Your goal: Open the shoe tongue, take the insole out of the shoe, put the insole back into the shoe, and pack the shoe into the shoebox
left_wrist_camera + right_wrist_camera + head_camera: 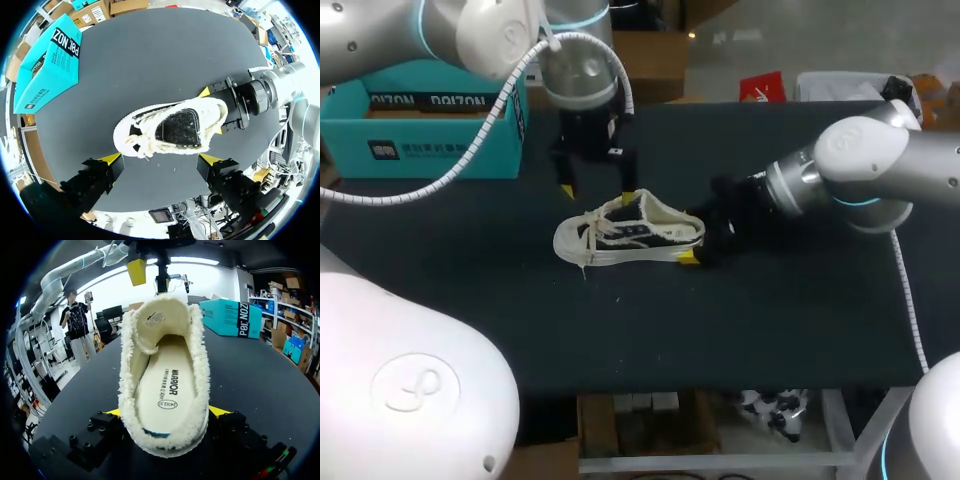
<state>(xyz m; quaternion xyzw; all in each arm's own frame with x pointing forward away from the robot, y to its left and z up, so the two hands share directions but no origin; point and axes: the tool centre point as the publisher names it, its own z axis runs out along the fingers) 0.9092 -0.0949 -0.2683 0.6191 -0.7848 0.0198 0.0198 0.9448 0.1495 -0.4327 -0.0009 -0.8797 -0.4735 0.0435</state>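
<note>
Shoe point(628, 238) is lying mid-table point(770, 330), insole point(167, 390) inside. Right hand point(166, 412) is pinching its heel from both sides. Left hand point(160, 160) is hanging spread above the tongue point(160, 322). Risk: its fingers snagging the laces point(137, 142) and dragging the shoe out of that pinch. Shoebox point(420, 130) is sitting far left.

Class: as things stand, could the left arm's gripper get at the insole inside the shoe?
Probably yes. The left gripper hangs open above the shoe, the tongue stands raised, and the insole lies bare in the opening. The right gripper grips only the heel, clear of that path.
</note>
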